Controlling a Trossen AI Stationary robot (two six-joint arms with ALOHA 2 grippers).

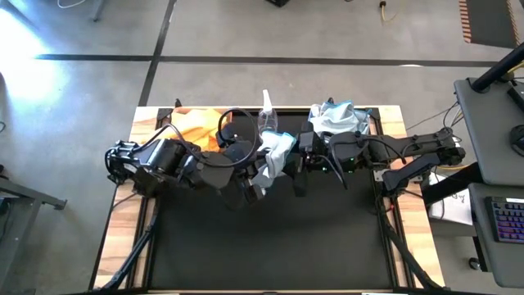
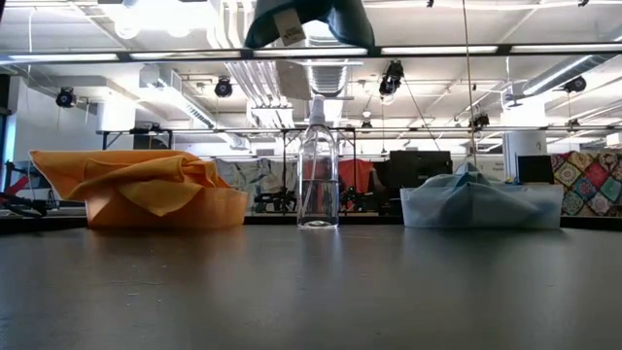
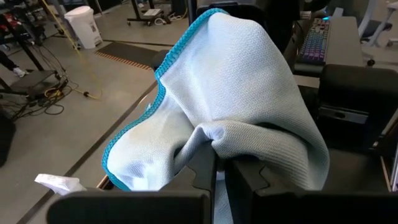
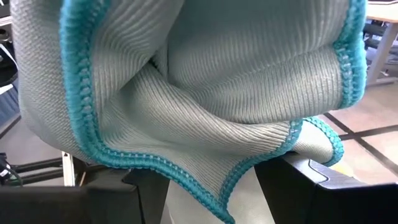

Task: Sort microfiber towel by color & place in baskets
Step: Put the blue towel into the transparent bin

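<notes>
A pale blue microfiber towel (image 1: 274, 156) with a turquoise hem is held in the air over the middle of the table, between both grippers. In the low view only its lower part (image 2: 306, 19) and white tag show, high above the mat. My left gripper (image 3: 221, 165) is shut on it from the table's left. My right gripper (image 4: 208, 199) meets it from the right, and bunched cloth fills the gap between its fingers. The tan basket (image 1: 184, 123) holds orange towels (image 2: 146, 180). The grey-blue basket (image 2: 481, 209) holds pale blue towels (image 1: 340, 119). My left gripper pinches a gathered fold (image 3: 214, 134) of the towel between its two fingers, coming about level from the table's left. The cloth billows up and over the fingertips, lifted clear of the table. My right gripper has a bunch of the towel (image 4: 205, 193) between its fingers (image 4: 286, 174), several layers with the hem folded over, coming from the table's right. The cloth in front of the camera hides the fingertips. The towel is clear of the table.
A clear spray bottle (image 2: 318, 170) stands upright at the far edge between the two baskets, just behind the held towel (image 1: 268, 115). The black mat (image 1: 270, 238) lies bare toward the near edge. A desk with a keyboard (image 1: 508, 221) stands to the table's right.
</notes>
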